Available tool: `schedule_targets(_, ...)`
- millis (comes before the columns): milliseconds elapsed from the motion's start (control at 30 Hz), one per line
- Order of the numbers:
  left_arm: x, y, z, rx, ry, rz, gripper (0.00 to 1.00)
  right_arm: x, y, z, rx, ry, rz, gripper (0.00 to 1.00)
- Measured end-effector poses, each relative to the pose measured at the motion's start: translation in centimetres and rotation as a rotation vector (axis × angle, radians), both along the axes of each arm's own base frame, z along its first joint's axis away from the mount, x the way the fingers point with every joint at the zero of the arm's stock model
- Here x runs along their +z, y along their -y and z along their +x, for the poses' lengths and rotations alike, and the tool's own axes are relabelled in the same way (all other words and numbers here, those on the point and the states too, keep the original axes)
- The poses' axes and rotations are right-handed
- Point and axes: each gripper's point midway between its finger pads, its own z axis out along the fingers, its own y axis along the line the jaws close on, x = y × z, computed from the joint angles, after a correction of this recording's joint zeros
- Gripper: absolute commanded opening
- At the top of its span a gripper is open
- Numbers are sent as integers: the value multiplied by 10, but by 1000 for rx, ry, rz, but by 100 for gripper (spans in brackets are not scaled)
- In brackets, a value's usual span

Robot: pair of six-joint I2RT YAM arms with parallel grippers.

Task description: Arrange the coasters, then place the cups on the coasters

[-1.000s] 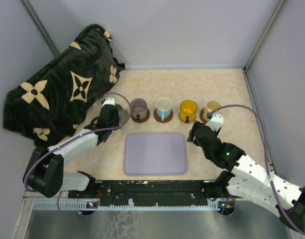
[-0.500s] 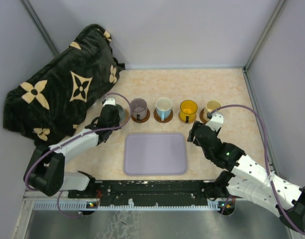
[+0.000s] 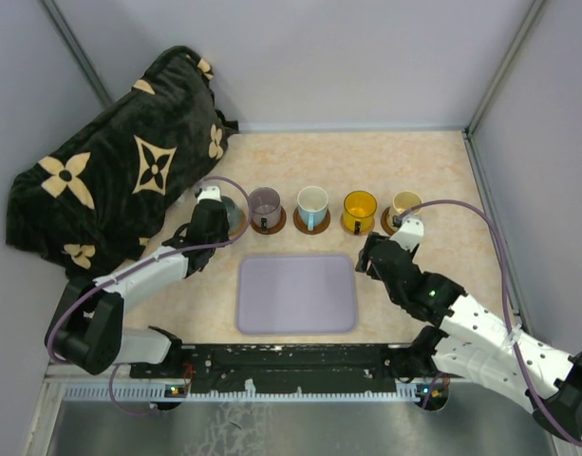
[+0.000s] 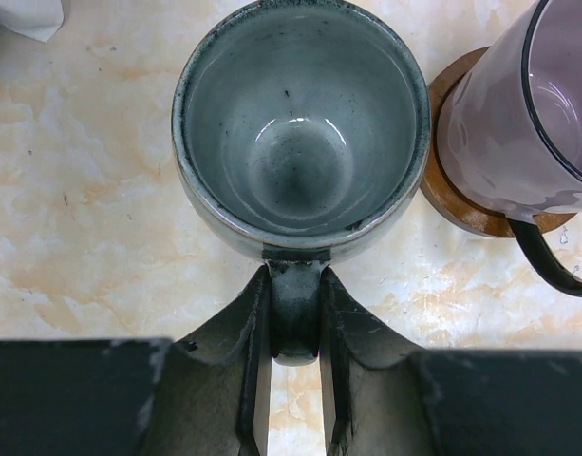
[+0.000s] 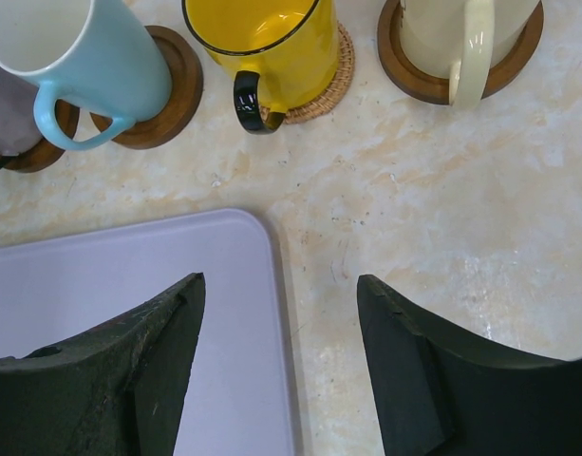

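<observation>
The grey-green cup (image 4: 300,123) is gripped by its handle (image 4: 295,332) — pointing at the table's (image 3: 366,161) near edge — in the clamped left gripper (image 4: 295,283), directly over its coaster (image 4: 224,224).

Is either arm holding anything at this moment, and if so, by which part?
The left gripper has its fingers shut on the handle of the grey-green cup. The right gripper is open and holds nothing.
</observation>
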Motion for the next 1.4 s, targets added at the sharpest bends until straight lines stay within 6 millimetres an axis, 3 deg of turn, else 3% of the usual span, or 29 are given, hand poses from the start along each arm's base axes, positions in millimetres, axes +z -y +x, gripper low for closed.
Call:
schedule_targets(533,-8,0,3,5,-16,18,3,0,-2,0,6,0,10,66)
schedule_targets(667,-8,-1,4,9,-14,21,18,-2,-3,0,7,-5,14,66)
schedule_targets(833,-7,-1,5,19,-10,21,61,-5,-3,-1,9,-10,11,66)
schedule_targets(867,-4,-1,7,24,-5,20,66,-5,-4,-1,11,-10,13,66)
schedule_targets(1400,24,-6,17,70,69,15,75,-5,-7,-1,23,-14,22,66)
